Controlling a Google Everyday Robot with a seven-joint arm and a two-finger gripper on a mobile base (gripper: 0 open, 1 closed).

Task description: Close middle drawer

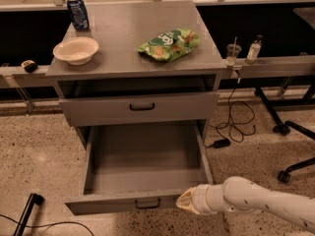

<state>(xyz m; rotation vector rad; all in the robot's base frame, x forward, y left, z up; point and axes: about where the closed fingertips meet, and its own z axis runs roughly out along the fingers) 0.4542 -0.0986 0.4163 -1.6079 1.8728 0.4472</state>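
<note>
The middle drawer [145, 156] is pulled far out of the grey cabinet, and its plain grey inside is empty. Its low front panel [108, 204] with a small black handle [147, 204] is near the bottom of the view. My gripper [186, 201], on the end of a white arm [256, 200], is at the right end of that front panel, touching or almost touching it. The taller-fronted top drawer [140, 108] above is closed. The lowest drawer is hidden under the open one.
On the cabinet top are a green snack bag [169, 44], a cream bowl [76, 50] and a blue can [78, 13]. A cup [233, 53] and a small bottle [253, 49] stand on the right ledge. Cables [236, 122] and chair legs [290, 127] lie on the floor at right, and a black object [28, 211] at left.
</note>
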